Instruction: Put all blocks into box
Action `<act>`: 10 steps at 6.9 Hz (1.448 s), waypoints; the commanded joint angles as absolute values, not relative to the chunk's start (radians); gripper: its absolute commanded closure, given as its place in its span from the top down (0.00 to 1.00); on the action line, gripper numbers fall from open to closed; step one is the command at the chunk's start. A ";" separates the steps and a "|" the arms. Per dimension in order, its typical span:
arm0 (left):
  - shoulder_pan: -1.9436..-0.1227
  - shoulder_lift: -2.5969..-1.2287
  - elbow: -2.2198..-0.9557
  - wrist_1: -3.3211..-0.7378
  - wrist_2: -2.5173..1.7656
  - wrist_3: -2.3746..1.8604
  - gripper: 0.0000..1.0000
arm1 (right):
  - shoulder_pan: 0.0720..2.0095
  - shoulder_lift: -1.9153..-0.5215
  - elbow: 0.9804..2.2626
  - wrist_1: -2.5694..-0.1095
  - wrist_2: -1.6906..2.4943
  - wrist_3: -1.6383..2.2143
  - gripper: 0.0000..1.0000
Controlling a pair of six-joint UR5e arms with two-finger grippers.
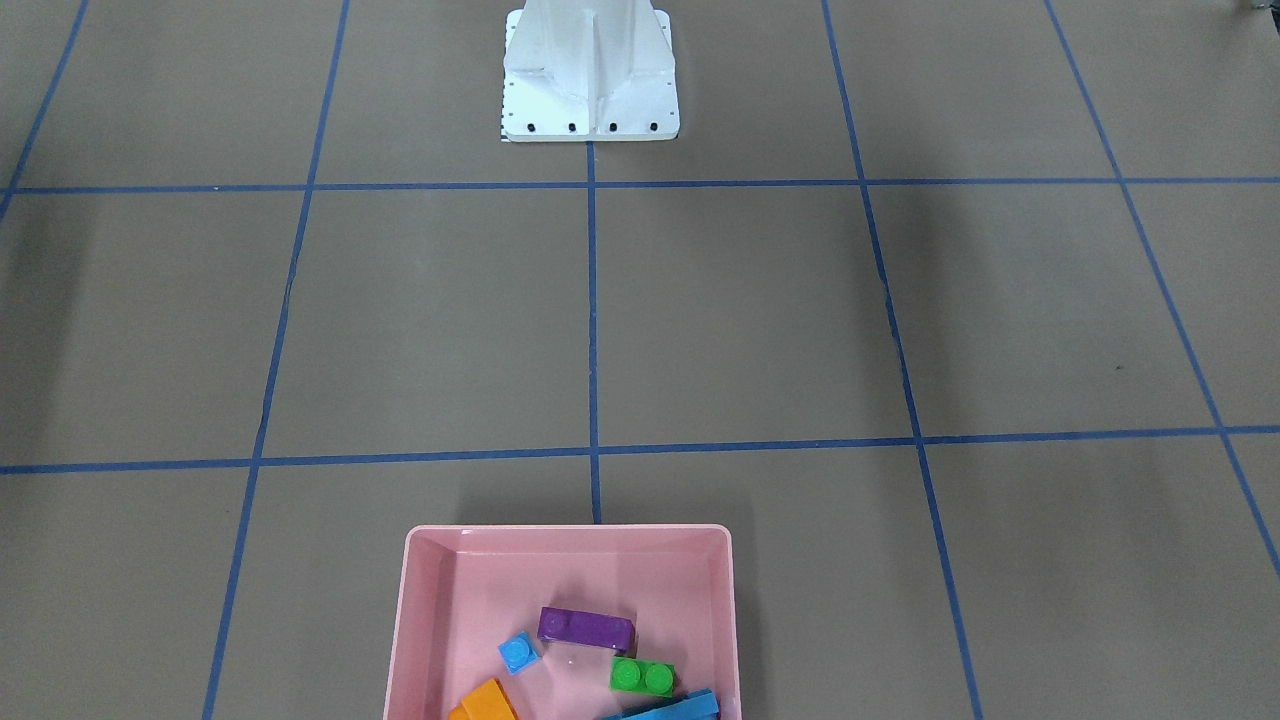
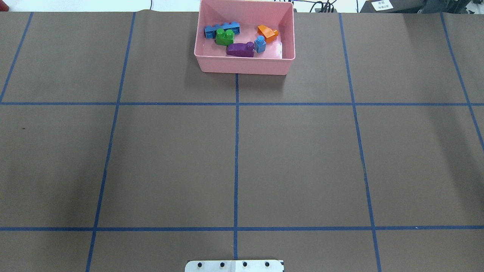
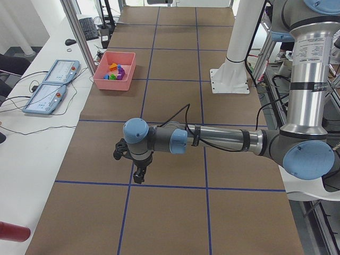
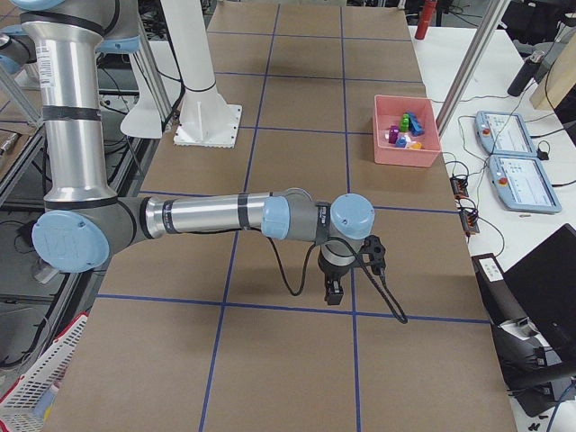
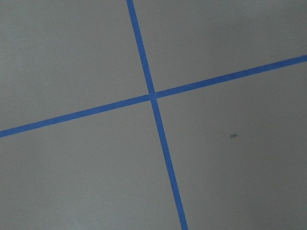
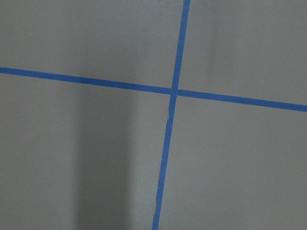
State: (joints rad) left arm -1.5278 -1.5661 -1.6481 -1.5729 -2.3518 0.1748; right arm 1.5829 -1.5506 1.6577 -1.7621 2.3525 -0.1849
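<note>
All the blocks (image 2: 240, 50) sit in the pink box (image 2: 245, 68), and the left claw (image 3: 139, 178) and right claw (image 4: 335, 293) hang over the table (image 2: 302, 162), too small to tell if pinched.

- The box (image 1: 400, 620) is cut off by the lower edge of the front-facing view, so its near wall is out of sight.
- The same edge crops the orange block (image 1: 487, 702) and the long light-blue block (image 1: 670, 708).
- In the overhead view, the green block (image 2: 225, 37) seems to cover part of the long light-blue block behind it.
- The robot base (image 1: 590, 90) is cropped by the top edge.
- The left gripper (image 3: 138, 178) shows only in a side view, small and dark; how its jaws stand cannot be told.
- The same holds for the right gripper (image 4: 334, 295).
</note>
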 commanded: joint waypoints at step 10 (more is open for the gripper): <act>-1.563 -1.559 -1.631 -1.571 -2.333 0.126 1.00 | 1.629 -1.626 1.663 -1.686 2.411 -0.186 1.00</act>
